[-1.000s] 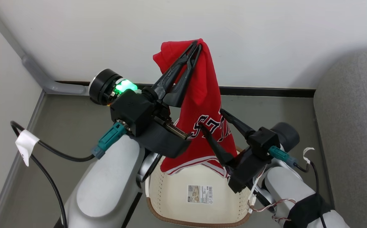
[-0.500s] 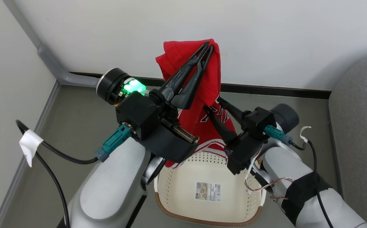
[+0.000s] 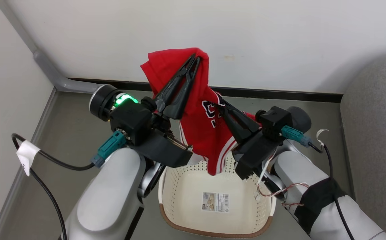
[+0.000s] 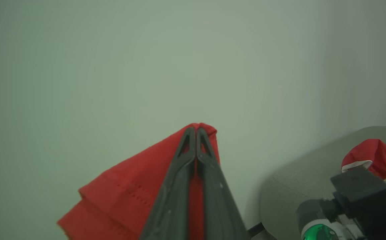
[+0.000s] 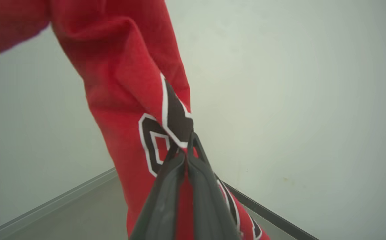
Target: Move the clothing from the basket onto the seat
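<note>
Item: clothing (image 3: pixel 202 133), red with white trim and black-and-white lettering, hung in the air between my two grippers above the far edge of the basket (image 3: pixel 179 196). Its lowest fold dangled over the basket's far wall, and I could not tell whether it brushed the rim. Left gripper (image 3: pixel 193 60): raised high before the wall (image 3: pixel 279 40), fingers pressed together on the top fold of the cloth. Right gripper (image 3: pixel 217 104): lower, fingers pinched narrow on the lettered patch. Basket: on the floor (image 3: pixel 73 133) close to my body, its paper label (image 3: pixel 212 202) showing bare on the bottom. Seat (image 3: pixel 376 133): grey cushion at the right, well apart from the cloth. Handling note, as I judged it: the carry to the seat called for the left pinch released and the right one kept firm as its arm alone swung right, so the fabric neither slipped nor stretched. The trailing fold needed lifting clear of the basket's rim, then of the seat's near edge, before lowering. Change against a second earlier: my right fingers then stood spread on either side of the lettered part, gripping nothing, and the hem lay draped across the basket's far edge. At this moment they were closed on the cloth and the hem was drawn up. Left hold unchanged.
</note>
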Controlling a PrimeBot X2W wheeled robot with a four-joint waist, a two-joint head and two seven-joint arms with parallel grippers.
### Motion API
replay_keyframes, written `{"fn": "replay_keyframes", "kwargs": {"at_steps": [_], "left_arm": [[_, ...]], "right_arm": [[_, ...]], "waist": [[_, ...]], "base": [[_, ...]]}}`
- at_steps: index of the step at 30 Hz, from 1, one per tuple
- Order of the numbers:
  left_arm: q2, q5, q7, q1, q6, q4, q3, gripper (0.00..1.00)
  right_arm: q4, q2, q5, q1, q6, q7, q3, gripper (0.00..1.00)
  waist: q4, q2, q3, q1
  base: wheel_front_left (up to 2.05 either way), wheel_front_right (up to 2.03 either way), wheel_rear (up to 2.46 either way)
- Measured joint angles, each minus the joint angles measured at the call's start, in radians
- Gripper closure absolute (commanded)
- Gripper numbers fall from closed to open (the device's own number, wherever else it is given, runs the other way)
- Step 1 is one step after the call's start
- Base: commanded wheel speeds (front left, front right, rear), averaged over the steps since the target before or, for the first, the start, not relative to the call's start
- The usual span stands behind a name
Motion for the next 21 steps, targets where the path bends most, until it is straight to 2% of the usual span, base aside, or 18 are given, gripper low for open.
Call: {"fn": "replay_keyframes", "kwargs": {"at_steps": [1, 21], "left_arm": [[0.000, 0.000, 0.000, 0.009, 0.000, 0.007, 0.003, 0.00], [0.012, 0.009, 0.000, 0.148, 0.012, 0.103, 0.061, 0.00]], "right_arm": [[-0.003, 0.000, 0.003, 0.000, 0.000, 0.000, -0.003, 1.00], [-0.029, -0.002, 0.023, 0.012, 0.000, 0.000, -0.100, 1.00]], "waist": [[-0.004, 0.0000, -0.002, 0.0000], [-0.085, -0.0002, -0.038, -0.0001]], "base": [[0.00, 0.00, 0.00], [0.00, 0.00, 0.00]]}}
